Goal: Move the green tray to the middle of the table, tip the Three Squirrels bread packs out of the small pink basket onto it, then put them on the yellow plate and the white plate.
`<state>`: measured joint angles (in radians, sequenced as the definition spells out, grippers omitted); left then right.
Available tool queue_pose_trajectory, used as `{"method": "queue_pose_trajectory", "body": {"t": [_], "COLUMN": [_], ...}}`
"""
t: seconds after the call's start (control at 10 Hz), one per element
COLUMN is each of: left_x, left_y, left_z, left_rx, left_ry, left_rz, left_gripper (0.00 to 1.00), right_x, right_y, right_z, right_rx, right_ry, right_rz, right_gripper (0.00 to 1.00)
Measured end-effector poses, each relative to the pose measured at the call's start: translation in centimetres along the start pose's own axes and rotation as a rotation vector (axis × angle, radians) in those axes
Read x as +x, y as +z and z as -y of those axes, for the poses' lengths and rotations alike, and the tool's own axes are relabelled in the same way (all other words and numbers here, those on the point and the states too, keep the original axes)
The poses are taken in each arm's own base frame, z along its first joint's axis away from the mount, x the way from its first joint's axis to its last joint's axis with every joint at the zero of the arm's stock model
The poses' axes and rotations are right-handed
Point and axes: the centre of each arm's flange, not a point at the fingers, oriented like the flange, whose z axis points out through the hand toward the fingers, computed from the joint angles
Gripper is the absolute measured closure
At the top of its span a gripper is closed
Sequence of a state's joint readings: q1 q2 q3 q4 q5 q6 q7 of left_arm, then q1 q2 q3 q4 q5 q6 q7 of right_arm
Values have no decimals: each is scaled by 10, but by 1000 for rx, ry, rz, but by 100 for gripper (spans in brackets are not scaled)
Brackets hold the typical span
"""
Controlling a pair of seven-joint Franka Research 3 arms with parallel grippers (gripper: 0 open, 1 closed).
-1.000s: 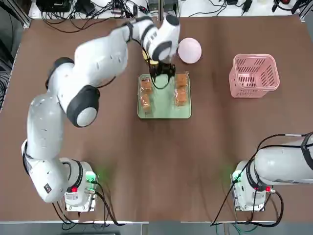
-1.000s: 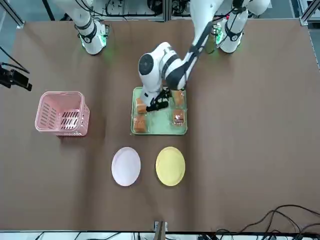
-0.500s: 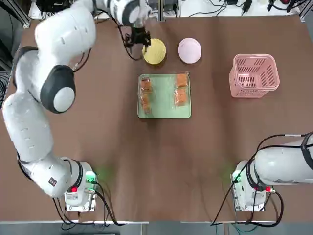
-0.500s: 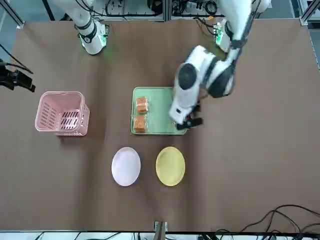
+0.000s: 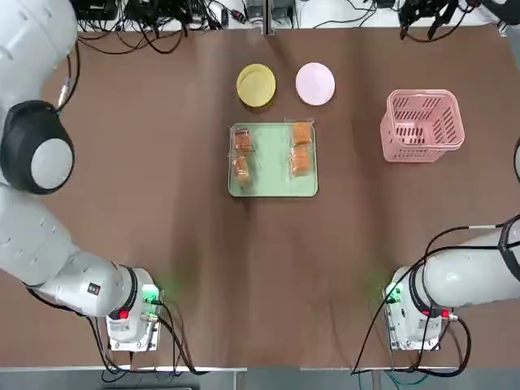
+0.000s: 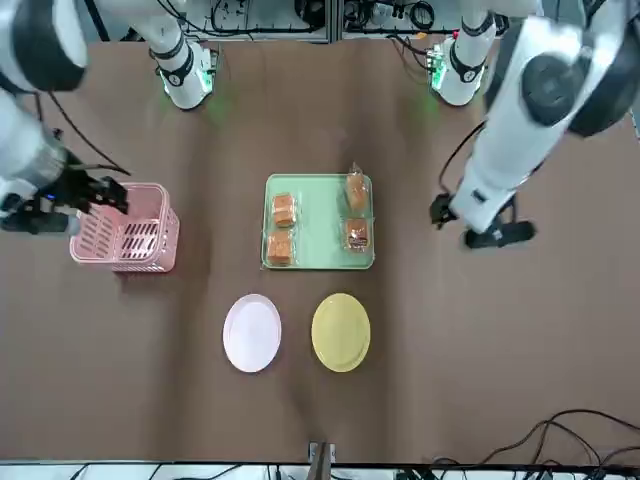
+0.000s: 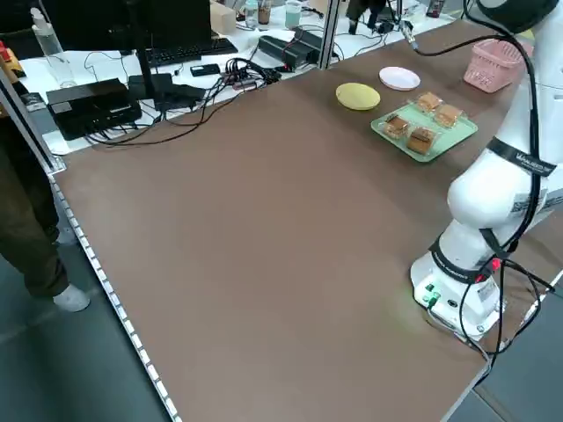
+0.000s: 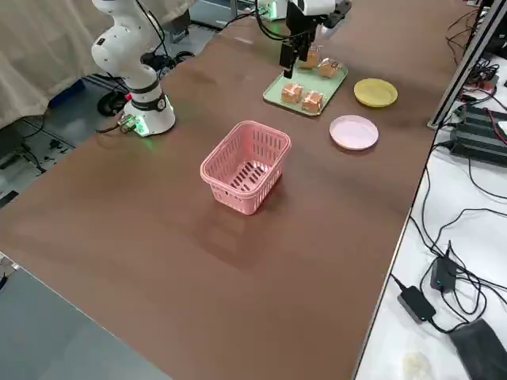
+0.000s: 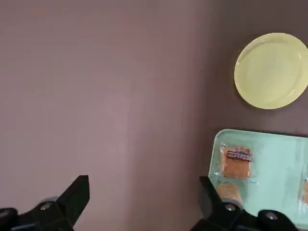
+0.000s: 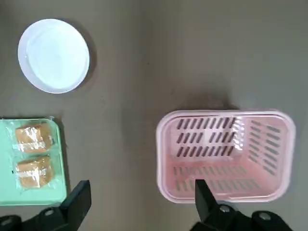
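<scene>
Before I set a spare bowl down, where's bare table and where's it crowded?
Bare: the table between the green tray and the arm bases. Crowded: the far side, with yellow plate, white plate and small pink basket.

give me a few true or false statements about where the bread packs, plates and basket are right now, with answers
1. All four bread packs lie on the green tray. True.
2. The yellow plate holds one pack. False: it holds nothing.
3. The small pink basket stands upright with nothing in it. True.
4. The white plate sits on the tray. False: it rests on the table, beside the yellow plate.
</scene>
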<state>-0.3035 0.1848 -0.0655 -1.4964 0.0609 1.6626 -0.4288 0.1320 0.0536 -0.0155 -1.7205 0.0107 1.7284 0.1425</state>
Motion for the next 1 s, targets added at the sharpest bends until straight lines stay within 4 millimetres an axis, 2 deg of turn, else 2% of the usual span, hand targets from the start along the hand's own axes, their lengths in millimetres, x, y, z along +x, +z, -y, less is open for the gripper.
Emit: {"method": "queue_pose_trajectory", "body": {"t": [0.2,0.4,0.5,0.6,0.7,1.0], "left_x": [3,11,9,4,-3,-24], "left_y": [-22,-33,-31,-19,6,94], "left_z": [41,94,112,111,97,23], "left_rx": [-24,-86,-100,-104,-103,-112], "left_ry": [7,41,47,50,66,155], "left_rz": [-6,-6,-7,-27,-42,-2], "left_gripper": [0,0,0,0,0,0], "right_x": [0,-5,-10,-17,-24,-42], "right_y": [29,69,93,119,146,201], "right_z": [26,53,77,107,136,198], "right_rx": [2,7,11,15,14,5], "right_ry": [-20,-29,-15,7,21,36], "right_rz": [-25,-49,-61,-68,-62,-44], "right_gripper": [5,5,6,5,5,5]}}
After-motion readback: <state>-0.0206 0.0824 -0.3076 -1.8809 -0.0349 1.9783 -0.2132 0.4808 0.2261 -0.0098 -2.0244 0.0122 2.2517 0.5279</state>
